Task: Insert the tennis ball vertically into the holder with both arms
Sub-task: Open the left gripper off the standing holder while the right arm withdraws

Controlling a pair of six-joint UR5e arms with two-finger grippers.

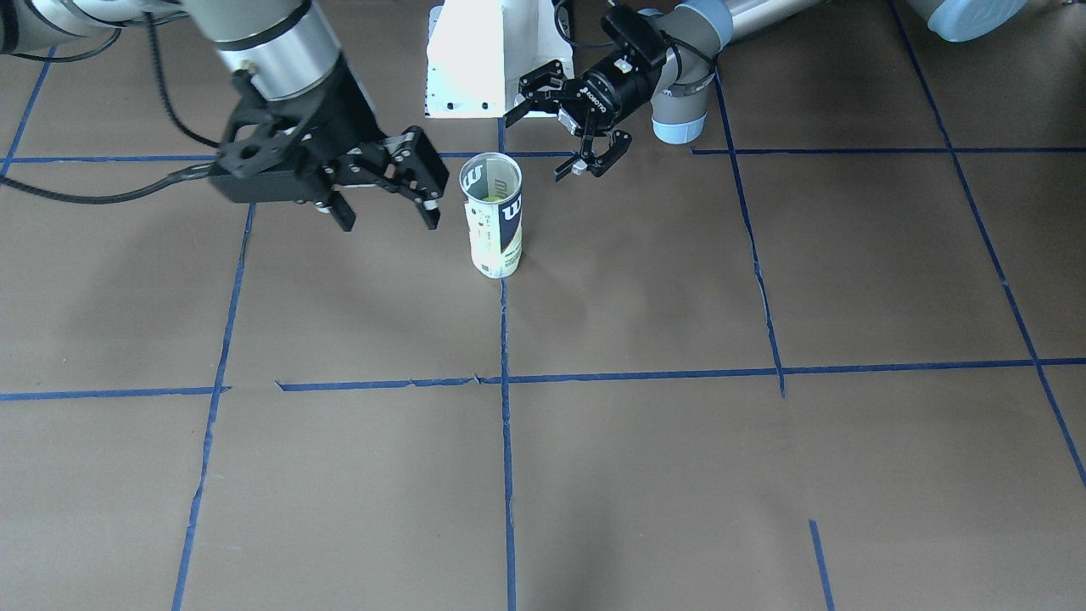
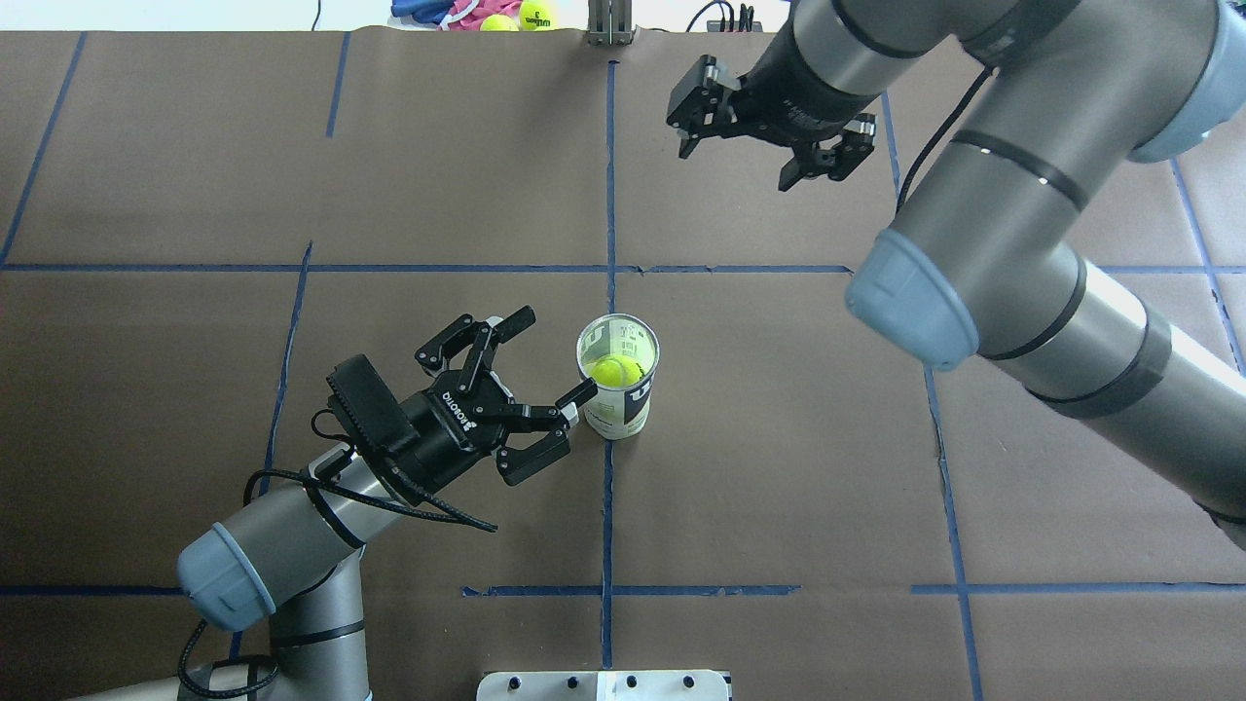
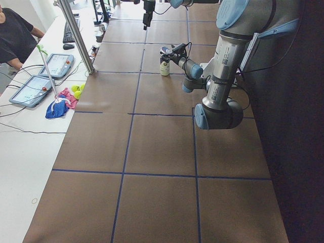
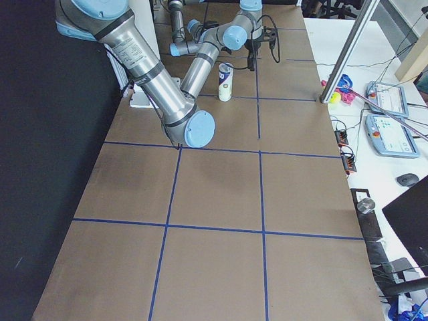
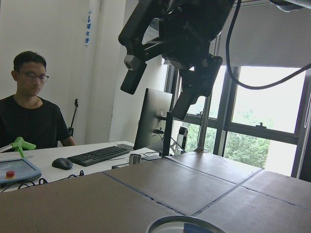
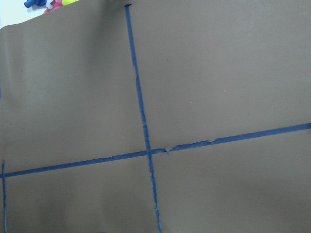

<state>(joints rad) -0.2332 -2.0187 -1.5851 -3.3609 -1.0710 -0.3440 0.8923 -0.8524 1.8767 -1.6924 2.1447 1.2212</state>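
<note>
The holder (image 2: pixel 623 404), a clear Wilson can with a white and navy label, stands upright near the table's middle; it also shows in the front view (image 1: pixel 496 229). The tennis ball (image 2: pixel 616 371) sits inside it, below the rim. My left gripper (image 2: pixel 557 352) is open and empty, just left of the can with one fingertip near its wall; in the front view (image 1: pixel 536 146) it is behind the can. My right gripper (image 2: pixel 737 166) is open and empty, raised above the table; the front view (image 1: pixel 390 222) shows it beside the can, and the left wrist view (image 5: pixel 153 102) shows it overhead.
Spare tennis balls (image 2: pixel 531 15) and a cloth lie beyond the table's far edge, next to a metal post (image 2: pixel 608 24). The white pedestal base (image 1: pixel 488 59) stands at the robot's side. A seated person (image 5: pixel 29 107) is at a desk beside the table.
</note>
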